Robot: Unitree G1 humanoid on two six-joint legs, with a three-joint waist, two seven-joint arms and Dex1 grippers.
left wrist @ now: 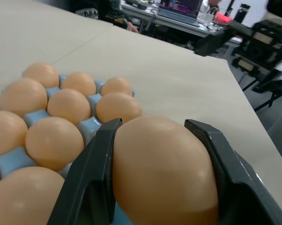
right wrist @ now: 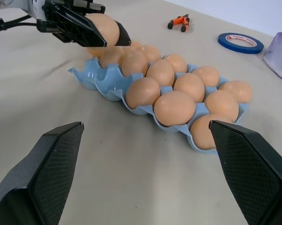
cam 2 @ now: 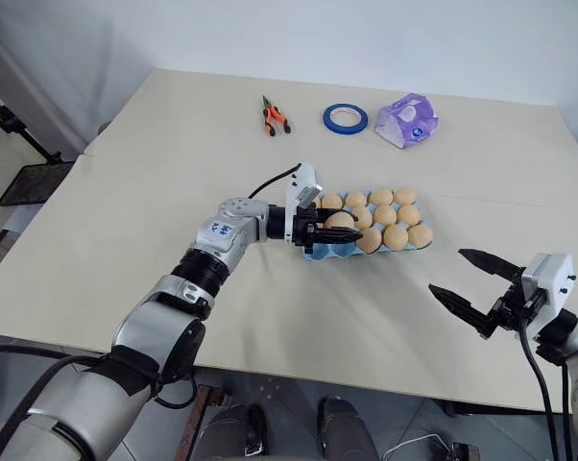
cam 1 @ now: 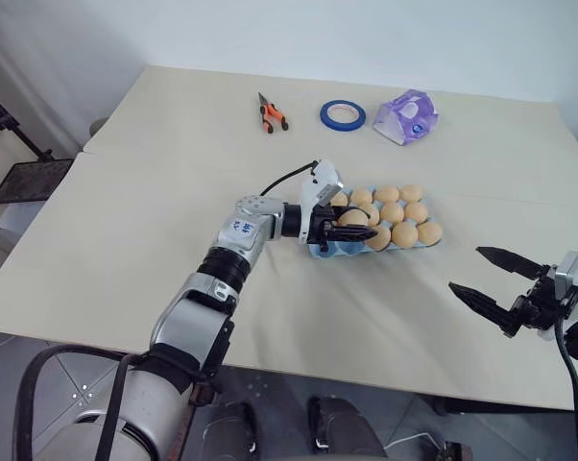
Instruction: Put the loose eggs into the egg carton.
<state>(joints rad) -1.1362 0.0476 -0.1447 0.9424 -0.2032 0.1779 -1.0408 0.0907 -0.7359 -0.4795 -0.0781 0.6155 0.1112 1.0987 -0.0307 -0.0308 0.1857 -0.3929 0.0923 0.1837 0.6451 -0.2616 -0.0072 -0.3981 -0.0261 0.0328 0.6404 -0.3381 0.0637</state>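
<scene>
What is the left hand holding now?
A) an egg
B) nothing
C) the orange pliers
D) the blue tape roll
A: the left hand has an egg between its two fingers, above the end of the carton where the cells are still empty.

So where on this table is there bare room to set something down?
Bare beige tabletop spreads wide left of the light blue plastic egg carton, and between it and the open right gripper. It is crowded at the carton, where the left gripper holds a tan egg, and along the far edge: orange-handled pliers, blue tape roll, purple-and-white packet.
</scene>
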